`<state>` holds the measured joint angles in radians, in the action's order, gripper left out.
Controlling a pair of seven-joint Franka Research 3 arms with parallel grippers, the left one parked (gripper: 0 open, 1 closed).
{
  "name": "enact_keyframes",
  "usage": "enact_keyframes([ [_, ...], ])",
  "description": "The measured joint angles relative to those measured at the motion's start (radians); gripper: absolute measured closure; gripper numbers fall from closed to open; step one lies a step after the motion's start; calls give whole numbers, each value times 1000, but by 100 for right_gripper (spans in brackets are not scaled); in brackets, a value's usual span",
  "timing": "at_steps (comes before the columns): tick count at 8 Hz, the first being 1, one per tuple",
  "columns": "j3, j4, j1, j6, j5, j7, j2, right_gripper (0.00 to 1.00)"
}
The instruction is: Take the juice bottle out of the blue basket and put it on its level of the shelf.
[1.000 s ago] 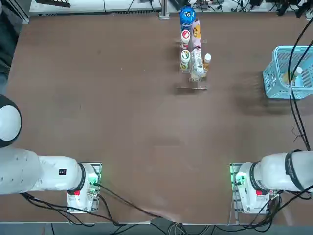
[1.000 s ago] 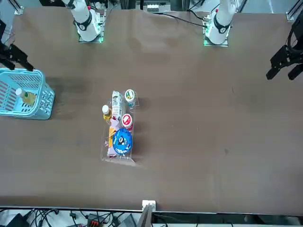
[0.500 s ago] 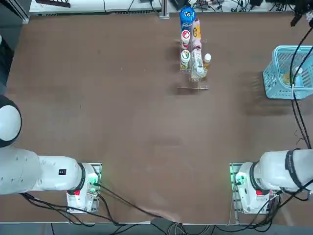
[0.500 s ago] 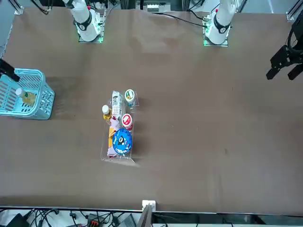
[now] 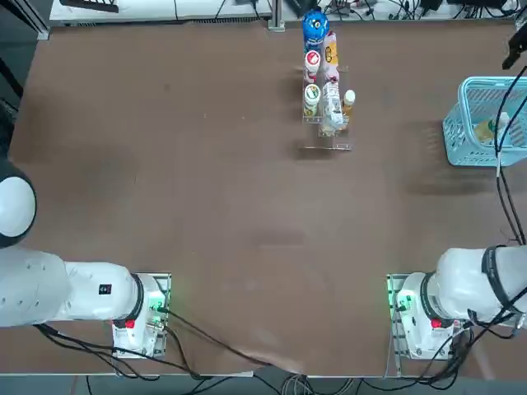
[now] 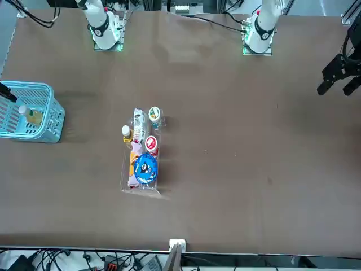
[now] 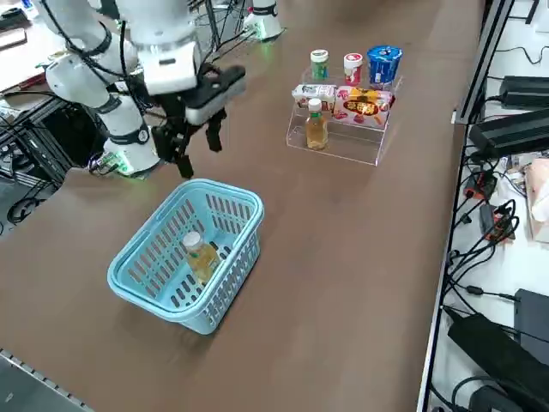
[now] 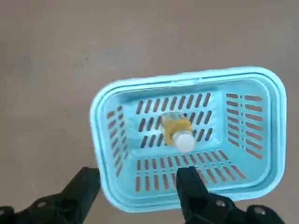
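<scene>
Bright, even indoor light falls over the brown tabletop, leaving soft, faint shadows beside the blue basket and the clear shelf. The wrist view is softer and slightly blurred, its tabletop a hazy grey-brown; the overhead view looks crisper.

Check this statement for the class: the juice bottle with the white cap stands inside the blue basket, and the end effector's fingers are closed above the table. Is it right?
Not quite: the fingers are open, as the right wrist view shows, with a wide gap between the tips of the right end effector. The rest stands.
</scene>
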<state>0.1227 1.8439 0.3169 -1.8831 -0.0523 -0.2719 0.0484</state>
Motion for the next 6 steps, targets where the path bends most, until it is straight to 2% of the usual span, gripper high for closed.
enact_keyframes([
  [3,0,26,68,-103,1,-98,61,0],
  [6,0,65,91,-153,11,-105,94,0],
])
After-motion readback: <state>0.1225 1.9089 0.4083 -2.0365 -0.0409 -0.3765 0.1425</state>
